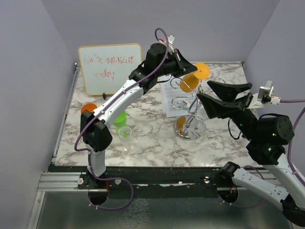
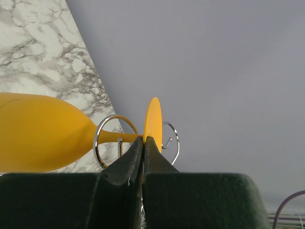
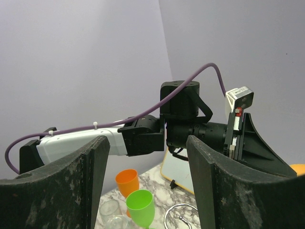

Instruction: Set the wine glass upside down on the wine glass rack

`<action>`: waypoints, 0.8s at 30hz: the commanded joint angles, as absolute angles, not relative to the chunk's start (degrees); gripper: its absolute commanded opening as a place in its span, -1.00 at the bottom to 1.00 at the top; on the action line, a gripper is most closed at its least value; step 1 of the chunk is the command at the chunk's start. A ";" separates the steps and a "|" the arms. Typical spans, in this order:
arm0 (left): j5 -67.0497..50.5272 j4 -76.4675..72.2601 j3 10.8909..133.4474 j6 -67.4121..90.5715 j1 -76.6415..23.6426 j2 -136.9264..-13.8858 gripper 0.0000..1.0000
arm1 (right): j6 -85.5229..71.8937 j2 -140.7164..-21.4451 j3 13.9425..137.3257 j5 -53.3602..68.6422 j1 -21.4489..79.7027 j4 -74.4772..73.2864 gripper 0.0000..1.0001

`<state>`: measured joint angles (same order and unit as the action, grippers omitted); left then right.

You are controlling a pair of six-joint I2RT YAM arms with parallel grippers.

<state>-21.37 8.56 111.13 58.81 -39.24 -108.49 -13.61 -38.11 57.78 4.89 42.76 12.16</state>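
Observation:
The yellow wine glass (image 1: 190, 82) hangs tilted over the top of the chrome wine glass rack (image 1: 189, 110), with its foot (image 1: 202, 70) up and to the right. My left gripper (image 1: 189, 67) is shut on the rim of that foot. In the left wrist view the glass's bowl (image 2: 38, 133) lies to the left, and its thin stem (image 2: 114, 137) crosses one curled rack arm (image 2: 97, 143) to the foot (image 2: 153, 119), pinched in the left gripper (image 2: 143, 141). My right gripper (image 1: 205, 89) stands open beside the rack, holding nothing. It also shows empty in its own view (image 3: 147, 143).
A whiteboard (image 1: 110, 67) leans at the back left. An orange glass (image 1: 88, 108), a green glass (image 1: 120, 119) and a clear glass (image 1: 125, 132) stand under the left arm. A paper sheet (image 1: 169, 95) lies behind the rack's mirrored base (image 1: 196, 131).

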 commanded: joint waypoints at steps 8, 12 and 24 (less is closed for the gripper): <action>-20.76 8.71 114.33 58.15 -38.33 -109.00 -1.00 | -14.67 -37.52 56.80 4.13 43.07 12.25 0.41; -19.24 9.10 114.46 58.07 -38.31 -108.89 -1.00 | -14.85 -37.19 56.90 4.35 43.07 12.06 0.41; -18.91 10.04 108.37 55.37 -36.68 -103.12 -1.00 | -14.86 -36.66 56.69 4.04 43.07 11.59 0.41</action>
